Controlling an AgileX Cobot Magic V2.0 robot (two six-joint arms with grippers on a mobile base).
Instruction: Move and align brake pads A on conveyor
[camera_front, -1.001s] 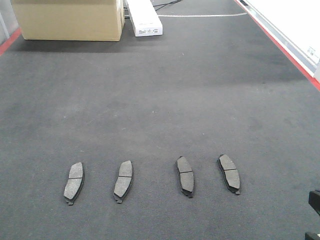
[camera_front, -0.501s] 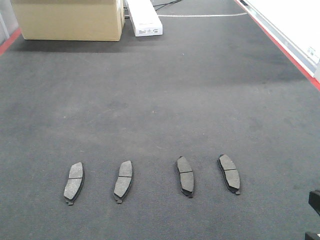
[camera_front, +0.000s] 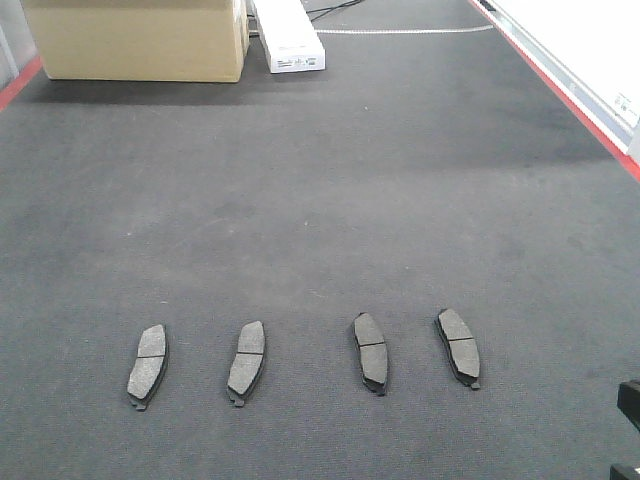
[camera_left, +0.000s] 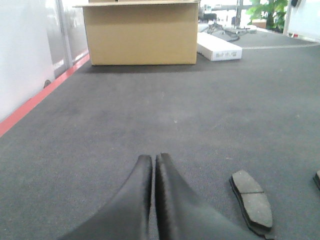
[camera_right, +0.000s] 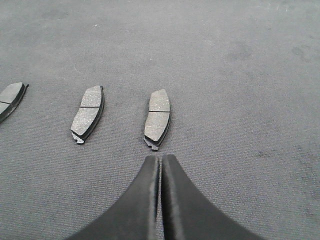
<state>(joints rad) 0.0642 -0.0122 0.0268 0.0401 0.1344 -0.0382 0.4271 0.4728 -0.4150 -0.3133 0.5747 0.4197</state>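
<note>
No readable text anywhere. White box (camera_front: 288, 35) at the far end of the conveyor (camera_front: 320, 220) has small dark print on its end face, too small to make out. White side panel (camera_front: 590, 50) carries a small greenish label (camera_front: 624, 103), illegible. Cardboard box (camera_front: 140, 38) shows no print.

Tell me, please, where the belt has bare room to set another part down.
The broad belt between the cardboard box and the pad row is bare. The gaps between pads are narrow, widest in the middle. The right gripper hovers by the rightmost pad.
</note>
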